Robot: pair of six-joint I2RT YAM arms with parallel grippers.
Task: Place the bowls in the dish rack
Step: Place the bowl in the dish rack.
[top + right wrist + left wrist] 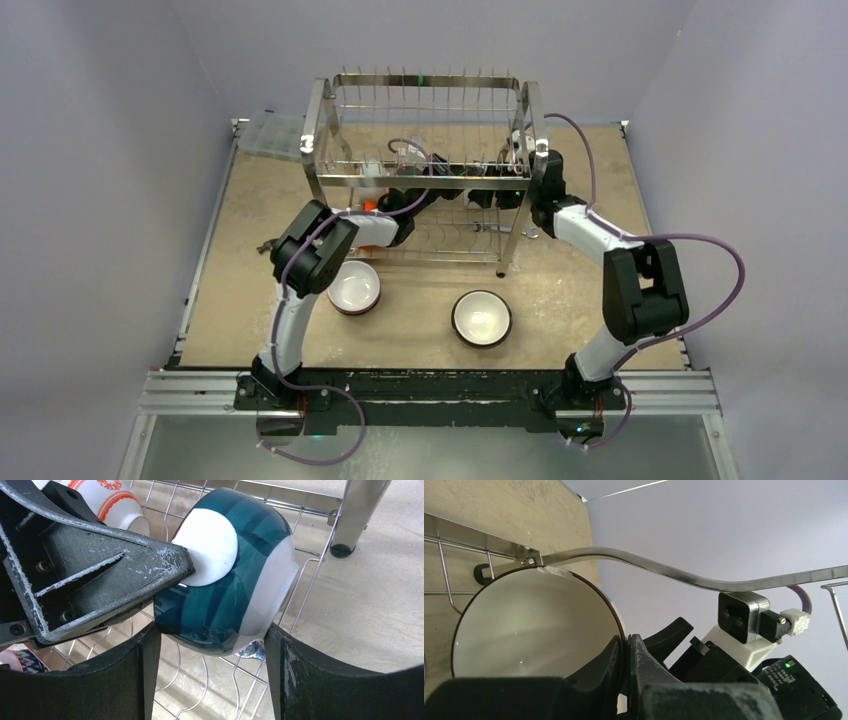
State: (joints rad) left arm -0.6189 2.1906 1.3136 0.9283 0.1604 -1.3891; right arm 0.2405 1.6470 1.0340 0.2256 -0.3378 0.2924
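Looking like a robotics lab test cell rather than a home kitchen. Sitting boxed in by plain pale walls (90, 150) on the left, right and far sides. Showing a bare beige tabletop (250, 200), edged at the near side by a metal rail (430, 383) carrying two robot arms (640, 290). Serving as props: a wire dish rack (425, 100) and loose bowls (482, 318).

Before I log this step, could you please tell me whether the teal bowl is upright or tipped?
Tipped on its side: the teal bowl turns its white foot sideways, and the left claw pinches its rim.
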